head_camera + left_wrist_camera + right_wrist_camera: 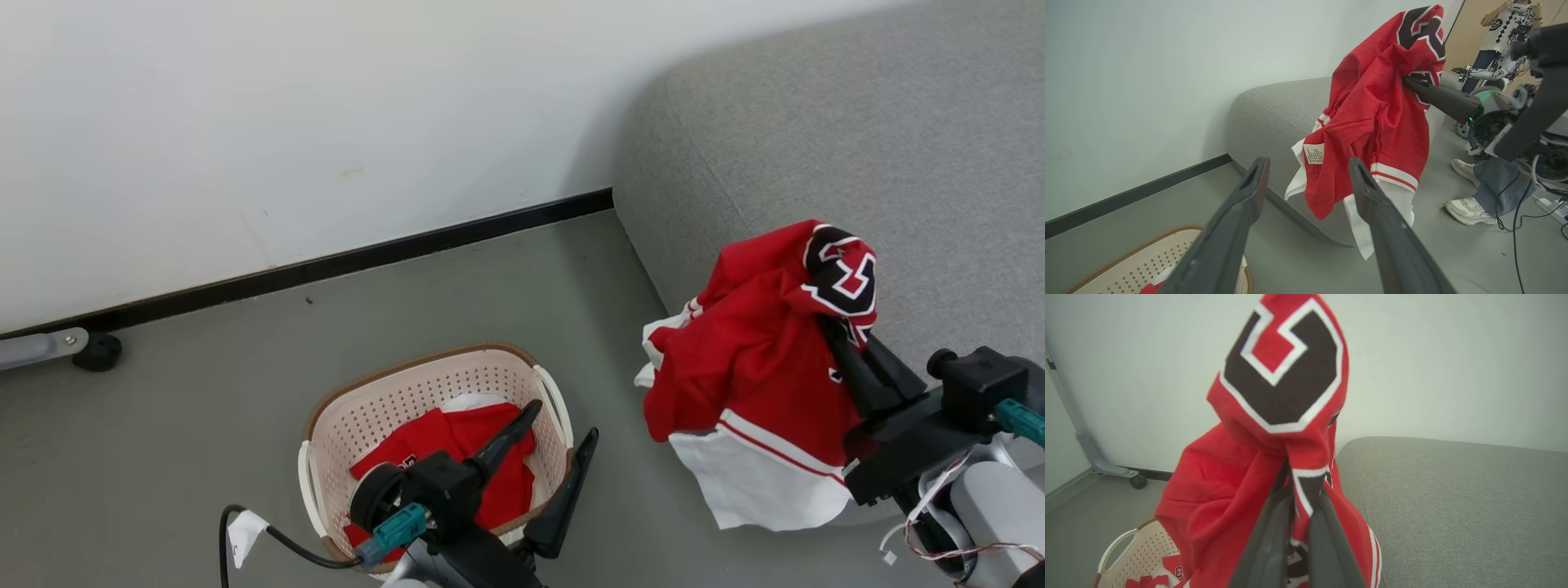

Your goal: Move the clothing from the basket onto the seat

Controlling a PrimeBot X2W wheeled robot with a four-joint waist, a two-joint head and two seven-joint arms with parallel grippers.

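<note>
My right gripper (833, 327) is shut on a red jersey (759, 359) with black, white-edged lettering and a white hem. The jersey hangs in the air at the front edge of the light-grey seat (857, 147). In the right wrist view, the fingers (1274, 522) pinch the jersey (1241, 490) beside the seat (1453, 498). More red clothing (482, 457) lies in the cream basket (392, 400) on the floor. My left gripper (562, 425) stands open over the basket's right rim, holding nothing. Its view shows the left gripper (1308, 161) pointing towards the hanging jersey (1372, 122).
A white wall with a black baseboard (367, 257) runs behind the basket. A castor on a metal leg (96, 351) stands at far left. A cable (277, 539) hangs from my left gripper's camera, beside the basket. A person's shoes (1470, 210) are on the floor past the seat.
</note>
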